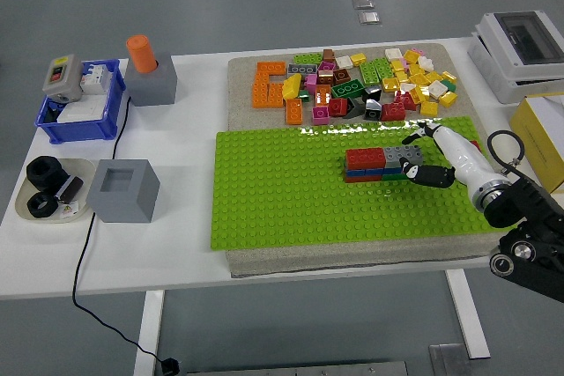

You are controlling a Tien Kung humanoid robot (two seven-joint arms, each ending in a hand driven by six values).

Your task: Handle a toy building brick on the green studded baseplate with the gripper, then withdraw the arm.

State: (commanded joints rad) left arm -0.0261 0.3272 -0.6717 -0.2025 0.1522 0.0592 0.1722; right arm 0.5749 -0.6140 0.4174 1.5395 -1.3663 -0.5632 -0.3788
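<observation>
Head view: your right hand (421,158) comes in from the lower right over the green studded baseplate (291,200). White-shelled fingers (451,149) are curled toward the right end of the brick stack (383,165), black fingertips touching or nearly touching the grey brick (402,156) on top; you can't tell for sure if it's actually gripped. The stack sits mid-right on the baseplate: red brick (365,158) top left, grey top right, blue and green layers under, dark red at the bottom left. The black forearm (529,231) runs off the right edge.

Your left arm isn't visible.

Behind the baseplate, a loose pile of bricks (370,85) lies on the beige mat (240,72), with orange bricks (269,84) at its left end. On the left side of the white table (185,244): a grey block with an orange cylinder (141,53) standing in it, a blue bin (77,112) with a switch box (58,77) on its corner, a hollow grey cube (122,190), and a dish with black nuts (44,187). A black cable (88,253) runs off the front edge. A yellow box (542,134) and a white enclosure (520,50) sit at far right.
</observation>
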